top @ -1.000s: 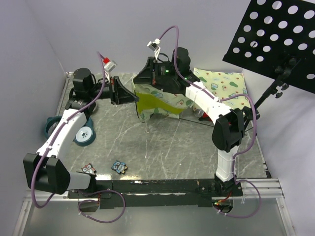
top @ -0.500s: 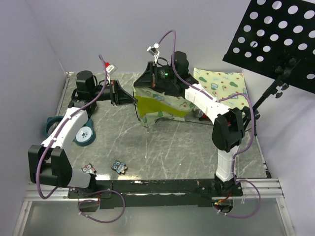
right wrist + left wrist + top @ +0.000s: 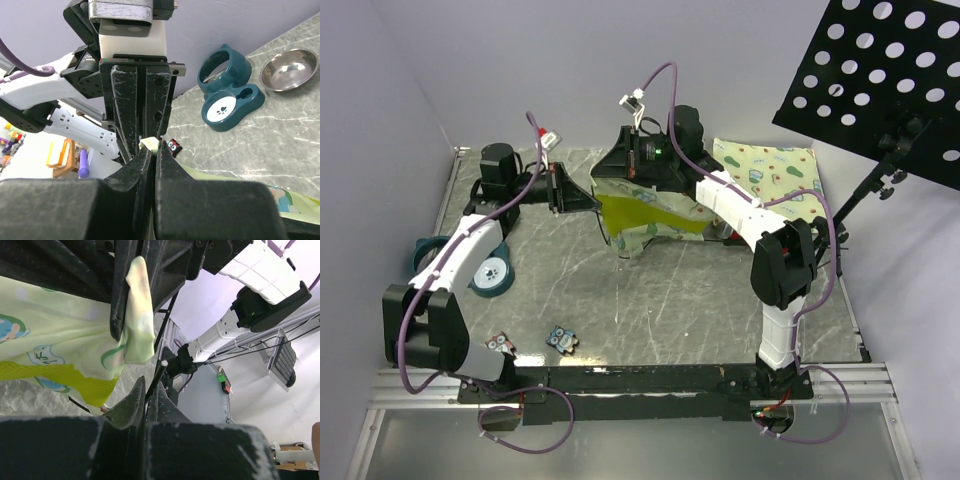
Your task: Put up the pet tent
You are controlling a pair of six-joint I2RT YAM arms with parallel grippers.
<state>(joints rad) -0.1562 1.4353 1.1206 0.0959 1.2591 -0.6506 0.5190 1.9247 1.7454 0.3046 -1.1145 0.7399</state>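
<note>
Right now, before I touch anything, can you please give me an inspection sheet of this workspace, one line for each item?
Surface: grey marbled table; no spill seen.
Job's things: pet tent hangs collapsed between the two arms, above the table; not yet standing.
Clutter: teal bowl holder at left; steel bowl beside it; two small toys near the front edge; printed mat flat at rear right.
Grippers: right gripper, jaws shut on tent fabric; left gripper, jaws shut close by, thin dark rod at them, grip unclear.
Cables: purple cables loop over both wrists.
Surroundings: black perforated panel on a stand at right; pale walls.
</note>
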